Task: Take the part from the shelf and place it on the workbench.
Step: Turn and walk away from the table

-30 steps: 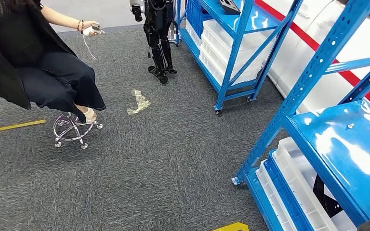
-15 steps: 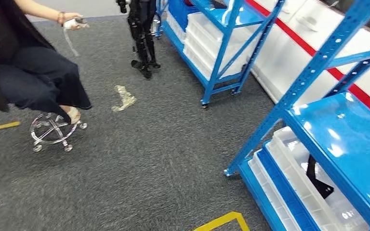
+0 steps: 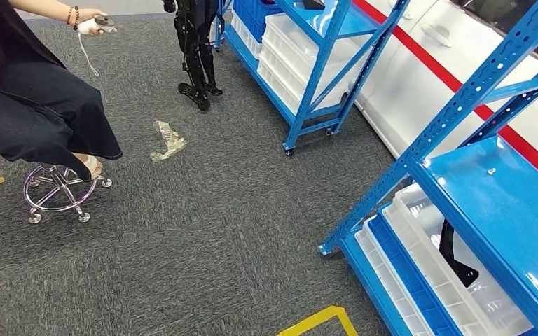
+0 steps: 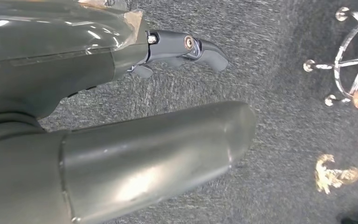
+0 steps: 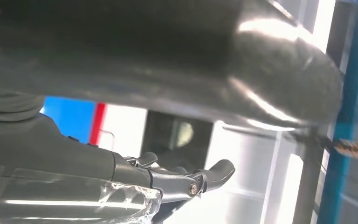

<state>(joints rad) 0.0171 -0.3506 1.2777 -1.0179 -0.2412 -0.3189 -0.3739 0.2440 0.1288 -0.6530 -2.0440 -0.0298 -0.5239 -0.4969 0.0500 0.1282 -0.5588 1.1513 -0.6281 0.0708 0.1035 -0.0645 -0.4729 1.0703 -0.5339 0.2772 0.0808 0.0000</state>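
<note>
Part (image 3: 454,253) lies in white bin (image 3: 427,262) (near shelf's lowest level).

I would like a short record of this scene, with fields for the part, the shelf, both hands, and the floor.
part: black part lying in a white tray on the low level of the near blue shelf
left hand: holds nothing, over grey carpet
right hand: holds nothing
floor: crumpled clear wrapper
person: seated on a stool
</note>
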